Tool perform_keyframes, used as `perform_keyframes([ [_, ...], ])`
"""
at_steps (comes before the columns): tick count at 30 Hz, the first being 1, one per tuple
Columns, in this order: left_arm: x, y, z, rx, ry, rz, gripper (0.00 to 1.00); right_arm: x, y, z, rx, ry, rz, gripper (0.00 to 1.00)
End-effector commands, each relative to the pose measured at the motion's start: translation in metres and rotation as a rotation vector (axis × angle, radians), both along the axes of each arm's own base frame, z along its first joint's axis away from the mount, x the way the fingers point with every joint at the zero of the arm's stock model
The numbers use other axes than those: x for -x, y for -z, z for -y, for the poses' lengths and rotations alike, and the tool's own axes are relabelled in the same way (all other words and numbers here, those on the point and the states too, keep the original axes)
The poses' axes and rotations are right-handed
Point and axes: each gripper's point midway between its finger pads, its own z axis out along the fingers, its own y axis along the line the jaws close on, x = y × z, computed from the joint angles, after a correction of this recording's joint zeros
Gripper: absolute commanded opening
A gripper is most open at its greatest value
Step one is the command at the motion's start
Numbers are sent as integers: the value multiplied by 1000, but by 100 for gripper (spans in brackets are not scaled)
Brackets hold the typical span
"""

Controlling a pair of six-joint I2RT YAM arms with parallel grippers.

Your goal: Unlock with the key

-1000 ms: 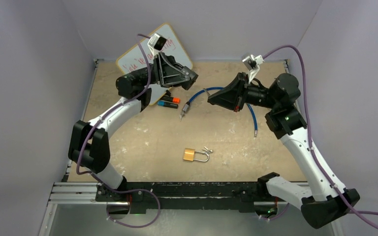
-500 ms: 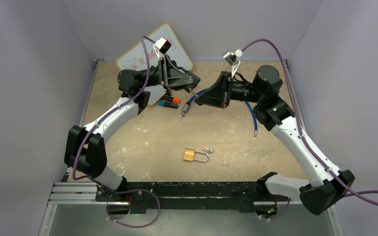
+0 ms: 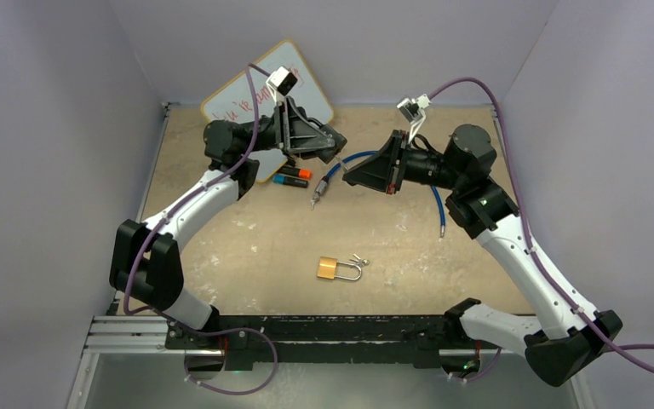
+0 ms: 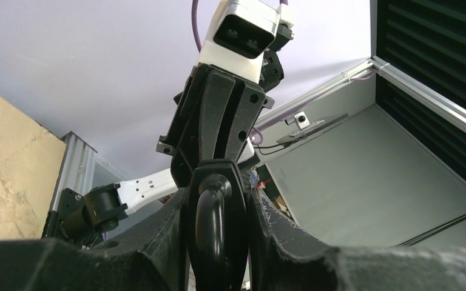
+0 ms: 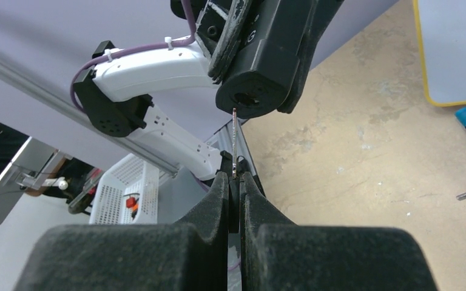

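My left gripper point(image 3: 332, 145) is raised over the far table and shut on a black padlock point(image 5: 261, 66). Its shackle point(image 4: 212, 230) sits between my left fingers point(image 4: 285, 224). My right gripper point(image 3: 348, 175) faces it, shut on a key point(image 5: 235, 139) with a thin blade pointing at the lock's underside. The blade tip reaches the lock face at the keyhole point(image 5: 243, 100); I cannot tell whether it is inside. In the left wrist view the right gripper point(image 4: 221, 115) sits directly behind the lock.
A brass padlock point(image 3: 334, 269) with small keys point(image 3: 359, 260) beside it lies on the near middle of the table point(image 3: 247, 247). A whiteboard point(image 3: 260, 89) leans at the back left, markers point(image 3: 292, 177) below it. A blue cable point(image 3: 433, 200) lies under the right arm.
My right gripper has moved left with the key, closing on the left gripper and the black lock. The left gripper shifted slightly right and came down a little.
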Motion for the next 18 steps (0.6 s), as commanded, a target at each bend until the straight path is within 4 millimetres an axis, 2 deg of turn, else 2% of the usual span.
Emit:
perform_keyframes([
  [1, 21, -24, -9, 61, -17, 116, 0, -7, -5, 4, -1, 56, 53, 0],
  [11, 22, -26, -10, 69, -14, 126, 0, -13, -4, 3, 3, 69, 51, 0],
  [18, 24, -25, -10, 68, -13, 130, 0, -10, -14, -1, -24, 28, 76, 0],
])
